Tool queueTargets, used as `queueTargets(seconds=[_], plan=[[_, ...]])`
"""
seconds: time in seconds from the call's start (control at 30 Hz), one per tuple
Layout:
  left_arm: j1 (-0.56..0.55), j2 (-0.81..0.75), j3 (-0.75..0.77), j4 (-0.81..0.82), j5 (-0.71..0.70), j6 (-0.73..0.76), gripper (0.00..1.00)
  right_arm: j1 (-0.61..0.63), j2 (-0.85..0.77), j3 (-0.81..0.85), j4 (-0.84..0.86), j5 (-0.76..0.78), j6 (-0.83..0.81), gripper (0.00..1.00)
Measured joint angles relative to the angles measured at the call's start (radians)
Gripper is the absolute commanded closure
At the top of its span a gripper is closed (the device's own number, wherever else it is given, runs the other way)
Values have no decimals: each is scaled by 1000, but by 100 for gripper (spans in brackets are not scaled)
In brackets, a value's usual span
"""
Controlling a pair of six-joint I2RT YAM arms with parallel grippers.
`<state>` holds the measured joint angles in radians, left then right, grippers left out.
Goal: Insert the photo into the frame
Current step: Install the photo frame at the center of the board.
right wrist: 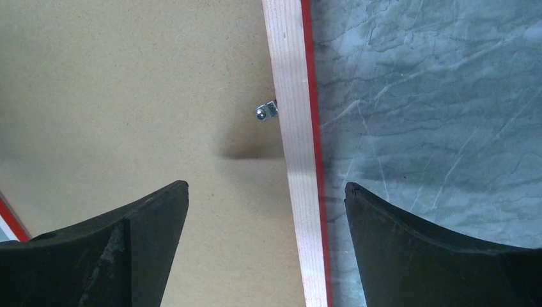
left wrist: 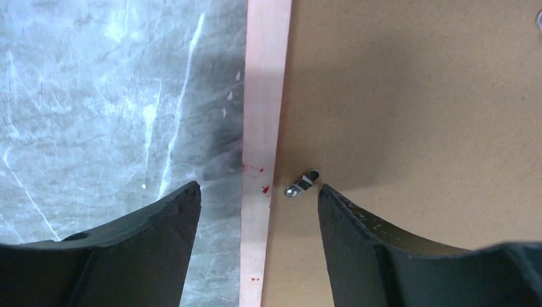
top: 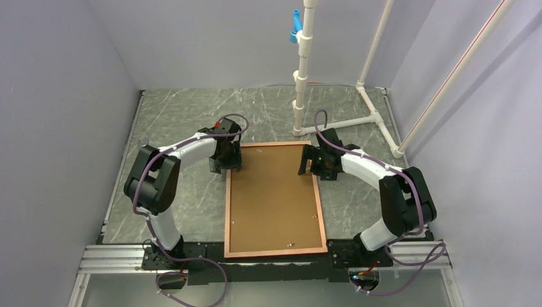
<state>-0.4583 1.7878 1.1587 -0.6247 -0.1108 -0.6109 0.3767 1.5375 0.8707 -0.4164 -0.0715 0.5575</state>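
Note:
The frame (top: 226, 211) lies flat in the middle of the table with its orange-brown back up, and a brown backing board (top: 271, 198) fills it. The photo is hidden. My left gripper (top: 231, 163) is open over the frame's left rail (left wrist: 265, 96) near the far corner, one finger over the table and one over the board, beside a small metal clip (left wrist: 301, 184). My right gripper (top: 307, 167) is open over the right rail (right wrist: 291, 64), likewise straddling it, a little short of another clip (right wrist: 267, 111). Neither gripper holds anything.
A white pipe stand (top: 303, 77) with a blue clamp rises at the back right, its feet running toward the right wall. Grey walls close in on both sides. An aluminium rail (top: 115, 259) runs along the near edge by the arm bases.

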Motion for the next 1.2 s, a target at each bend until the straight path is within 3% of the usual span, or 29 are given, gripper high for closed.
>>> queueTargets(seconds=[0.3,0.6,0.87,0.9,0.97,1.0,1.07,1.2], plan=[[-2,31,40,11,-4,26,52,0,0,0,0,-1,0,7],[7,47,59,2,-11,39,100,0,1,0,0,-1,0,7],[5,34,43,21,-6,42,97,0,3,0,0,-1,0,7],[5,27,35,29,-3,42,88,0,4,0,0,-1,0,7],[10,13,15,52,9,42,57,0,5,0,0,-1,0,7],[15,3,2,66,16,43,50,0,5,0,0,-1,0,7],[26,-13,-29,98,64,29,41,0,5,0,0,-1,-1,6],[37,-81,-89,132,163,-3,37,0,5,0,-1,0,-2,5]])
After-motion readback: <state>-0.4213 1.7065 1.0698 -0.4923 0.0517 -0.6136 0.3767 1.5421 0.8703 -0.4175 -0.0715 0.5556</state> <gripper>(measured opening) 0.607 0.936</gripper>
